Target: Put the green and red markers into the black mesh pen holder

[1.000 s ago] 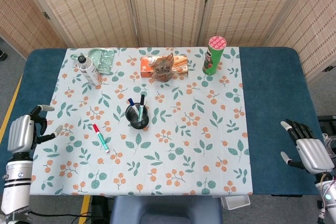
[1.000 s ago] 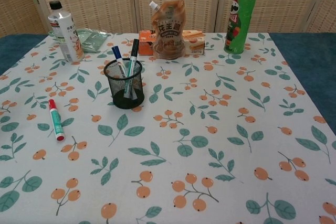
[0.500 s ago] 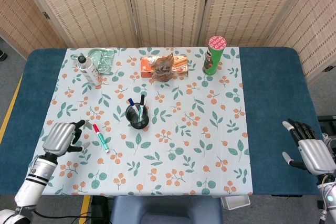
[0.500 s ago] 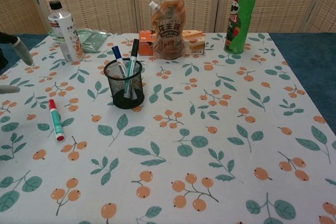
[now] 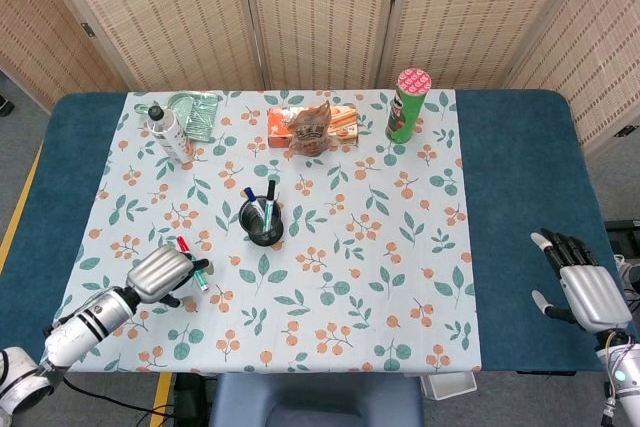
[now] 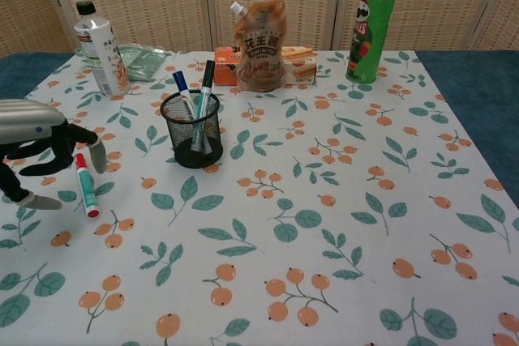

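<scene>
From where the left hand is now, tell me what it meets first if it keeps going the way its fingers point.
Most likely the green and red marker: the left hand hovers over it, fingers curled down toward it. The black mesh pen holder stands further along. Height above the marker is unclear.

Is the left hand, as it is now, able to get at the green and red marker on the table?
Probably yes. The left hand hovers with fingers apart right over the green and red marker, which lies flat on the table, apart from the black mesh pen holder; nothing blocks it.
</scene>
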Controlling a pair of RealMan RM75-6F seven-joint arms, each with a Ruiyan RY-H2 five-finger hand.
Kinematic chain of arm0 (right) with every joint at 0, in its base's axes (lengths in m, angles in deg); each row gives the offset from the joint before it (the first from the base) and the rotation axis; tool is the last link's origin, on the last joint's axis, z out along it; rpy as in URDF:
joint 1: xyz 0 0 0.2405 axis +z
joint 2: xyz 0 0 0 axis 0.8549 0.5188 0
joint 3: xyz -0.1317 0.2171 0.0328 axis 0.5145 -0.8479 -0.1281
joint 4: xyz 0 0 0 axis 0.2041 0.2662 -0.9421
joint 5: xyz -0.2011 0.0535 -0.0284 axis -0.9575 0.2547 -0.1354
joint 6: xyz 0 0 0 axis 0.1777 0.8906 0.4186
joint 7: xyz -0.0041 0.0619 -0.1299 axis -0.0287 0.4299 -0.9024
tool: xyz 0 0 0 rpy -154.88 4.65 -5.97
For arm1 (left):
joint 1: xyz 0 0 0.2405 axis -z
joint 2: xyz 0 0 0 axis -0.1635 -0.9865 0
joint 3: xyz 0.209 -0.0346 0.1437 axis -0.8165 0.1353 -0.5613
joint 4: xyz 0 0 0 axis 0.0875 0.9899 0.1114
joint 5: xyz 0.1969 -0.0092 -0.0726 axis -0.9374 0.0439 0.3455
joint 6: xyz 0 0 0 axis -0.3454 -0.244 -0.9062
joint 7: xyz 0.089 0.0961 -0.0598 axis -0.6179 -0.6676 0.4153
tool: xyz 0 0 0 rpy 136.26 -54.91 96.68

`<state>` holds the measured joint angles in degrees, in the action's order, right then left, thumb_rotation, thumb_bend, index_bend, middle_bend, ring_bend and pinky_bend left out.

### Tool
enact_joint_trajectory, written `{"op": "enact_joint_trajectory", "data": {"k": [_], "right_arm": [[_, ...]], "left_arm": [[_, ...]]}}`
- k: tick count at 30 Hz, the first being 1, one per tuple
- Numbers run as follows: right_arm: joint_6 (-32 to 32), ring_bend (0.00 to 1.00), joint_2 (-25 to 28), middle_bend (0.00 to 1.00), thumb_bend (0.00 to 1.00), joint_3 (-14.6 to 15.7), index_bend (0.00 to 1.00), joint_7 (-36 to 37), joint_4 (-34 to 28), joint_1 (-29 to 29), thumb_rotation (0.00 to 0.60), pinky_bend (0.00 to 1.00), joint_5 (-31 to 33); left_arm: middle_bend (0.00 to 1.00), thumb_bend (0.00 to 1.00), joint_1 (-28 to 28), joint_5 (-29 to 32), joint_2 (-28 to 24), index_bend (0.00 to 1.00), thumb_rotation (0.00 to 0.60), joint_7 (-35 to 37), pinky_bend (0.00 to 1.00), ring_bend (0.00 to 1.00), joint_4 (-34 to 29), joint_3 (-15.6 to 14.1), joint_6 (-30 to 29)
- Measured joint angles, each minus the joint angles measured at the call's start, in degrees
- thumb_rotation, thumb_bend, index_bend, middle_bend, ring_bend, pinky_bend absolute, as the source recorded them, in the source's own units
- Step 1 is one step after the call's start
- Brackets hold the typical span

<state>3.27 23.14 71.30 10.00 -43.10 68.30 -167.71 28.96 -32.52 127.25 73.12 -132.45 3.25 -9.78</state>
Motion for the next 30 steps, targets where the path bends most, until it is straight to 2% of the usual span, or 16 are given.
{"op": "enact_joint_trajectory", "data": {"k": [4, 12, 24, 30], "right_arm": [[1.6, 0.0, -0.1, 0.0, 0.35, -0.1, 0.03, -0.2, 0.0, 0.6, 0.6, 0.0, 0.7], [2.5, 0.0, -0.2, 0.0, 0.35, -0.1, 0.03, -0.7, -0.2, 1.2, 0.6, 0.0, 1.4], [2.5, 0.0, -0.1, 0.0, 0.35, 0.3, 0.03, -0.7, -0.5, 1.4, 0.6, 0.0, 0.8], [3.5, 0.0, -0.2, 0.0, 0.35, 0.3, 0.03, -1.0, -0.5, 1.8, 0.6, 0.0, 1.1]], "left_arm": [[0.86, 0.25, 3.7, -4.4, 1.2, 0.38, 0.6, 5.5, 0.82, 0.57, 6.1, -1.1, -0.3], [0.86, 0.25, 8.3, -10.1, 4.2, 0.38, 0.6, 10.6, 0.82, 0.57, 15.9, -4.3, -1.7], [0.86, 0.25, 8.9, -14.8, 10.2, 0.42, 0.6, 14.0, 0.82, 0.57, 31.5, -10.0, -9.0], [0.87, 0.25, 8.3, -15.4, 13.1, 0.44, 0.6, 15.8, 0.82, 0.57, 36.8, -11.4, -13.2]]}}
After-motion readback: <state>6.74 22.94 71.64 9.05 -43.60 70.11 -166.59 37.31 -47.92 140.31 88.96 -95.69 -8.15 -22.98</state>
